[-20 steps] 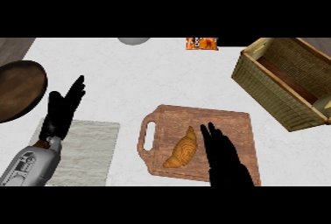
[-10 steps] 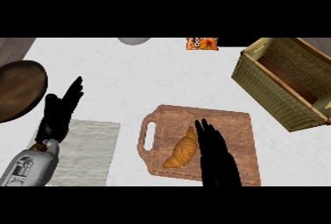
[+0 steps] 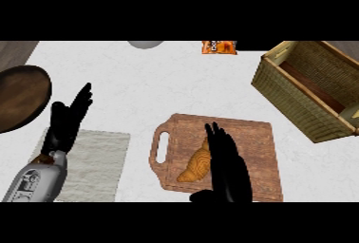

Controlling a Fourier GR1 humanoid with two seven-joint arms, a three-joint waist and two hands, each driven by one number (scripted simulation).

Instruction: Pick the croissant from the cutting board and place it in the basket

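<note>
A pale, faintly marbled surface fills the head view, with everything laid out flat on it.

The right hand comes up from about 6 o'clock, its fingers straight and close together, holding nothing. It hangs over the wooden cutting board and lies along the right flank of the croissant, just beside it or overlapping its edge; whether it touches cannot be told from this angle. The croissant lies on the board's left half, near the handle slot, running slantwise from lower left to upper right.

Out at 2 o'clock from that hand stands the wicker basket, well apart from the board and with no croissant in it. At 9 o'clock the left hand rests open with fingers up, above a grey cloth. A dark round plate sits at 10 o'clock against the left edge. At 12 o'clock, along the far edge, are an orange packet and part of a grey round thing.

As I judge it, the task is barely begun: the approach is made, but the grasp, the lift, the carry to the basket and the release are all left.

Counted: one croissant, one board, one basket, one cloth, one plate, one packet, two hands.
</note>
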